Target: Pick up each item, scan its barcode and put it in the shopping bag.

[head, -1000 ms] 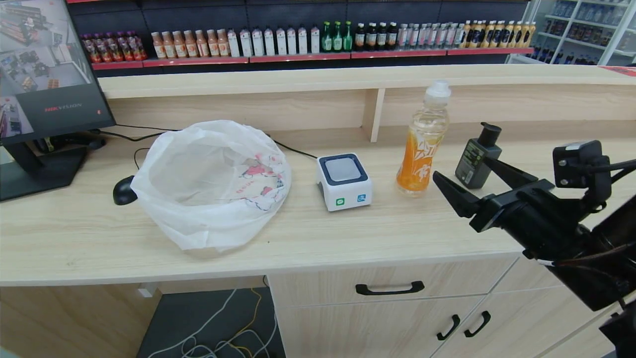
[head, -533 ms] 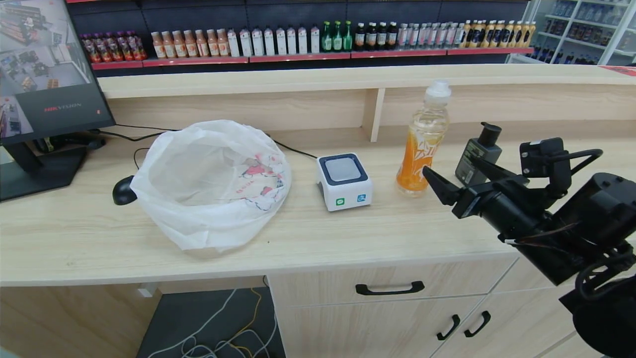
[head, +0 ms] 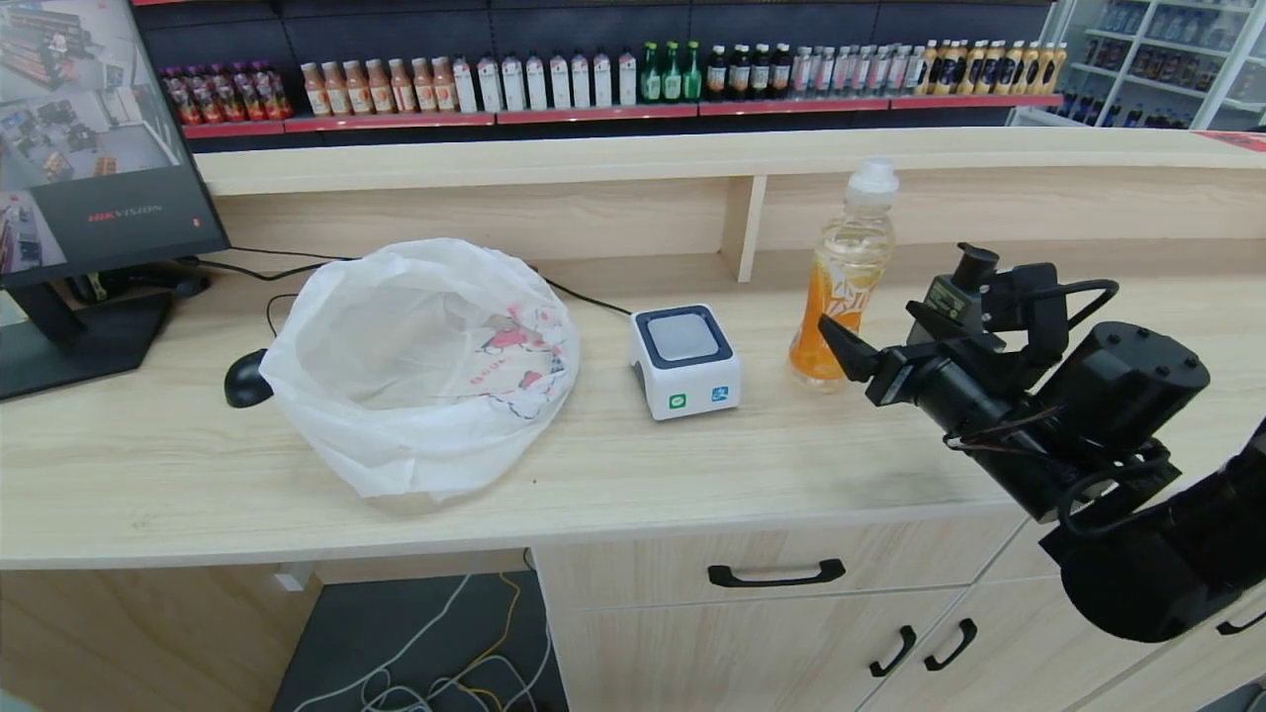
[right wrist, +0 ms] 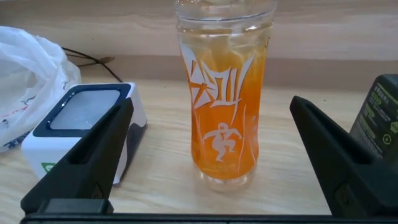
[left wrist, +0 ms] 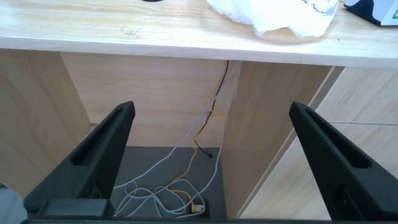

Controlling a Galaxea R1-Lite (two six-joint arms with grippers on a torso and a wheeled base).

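Note:
An orange drink bottle (head: 843, 282) with a white cap stands upright on the counter, right of the white barcode scanner (head: 684, 360). A dark green pump bottle (head: 951, 297) stands right of it, partly hidden by my right arm. My right gripper (head: 880, 341) is open just in front of the orange bottle (right wrist: 224, 106), which sits between the spread fingers (right wrist: 87, 162) but apart from them. The white shopping bag (head: 420, 361) lies open on the left. My left gripper (left wrist: 211, 155) is open in front of the counter edge, holding nothing.
A monitor (head: 79, 178) and a black mouse (head: 245, 381) sit at the counter's left. A raised wooden ledge (head: 692, 158) runs behind the items. Drawers with black handles (head: 776, 574) are below. Loose cables (left wrist: 180, 186) lie on the floor under the counter.
My right arm has moved forward and left, bringing its open gripper from beside the pump bottle up to the orange bottle. Nothing else moved.

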